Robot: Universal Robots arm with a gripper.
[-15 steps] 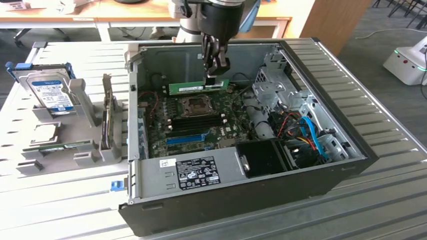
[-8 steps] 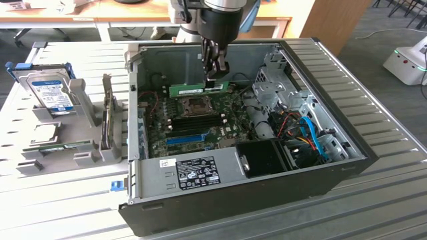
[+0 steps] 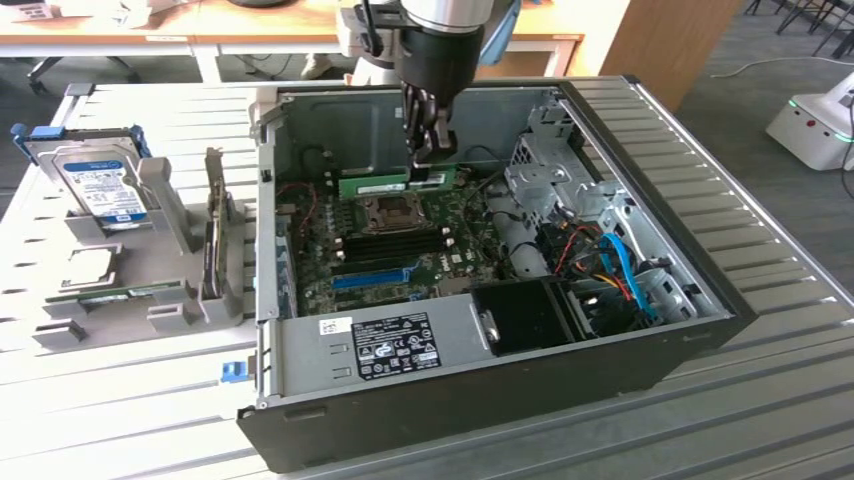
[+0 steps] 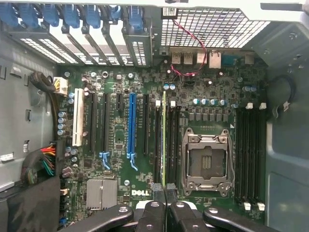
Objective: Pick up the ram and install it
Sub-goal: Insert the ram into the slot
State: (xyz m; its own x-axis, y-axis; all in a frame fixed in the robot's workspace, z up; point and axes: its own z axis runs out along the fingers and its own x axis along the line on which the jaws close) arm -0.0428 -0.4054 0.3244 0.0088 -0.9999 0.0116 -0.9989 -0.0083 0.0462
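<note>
Half looks done — our pincer [image 3: 430,172] squeezes the ram [image 3: 374,184], just over the slots [image 4: 175,140]; we think it isn't pushed in yet.

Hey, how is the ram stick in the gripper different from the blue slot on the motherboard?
The ram is green, the blue slot bright blue. The ram is pinched in the gripper beside the processor socket; the blue slot is fixed to the motherboard, farther from that socket. From the wrist view the ram looks thinner than the blue slot. Both are long, narrow and parallel.
</note>
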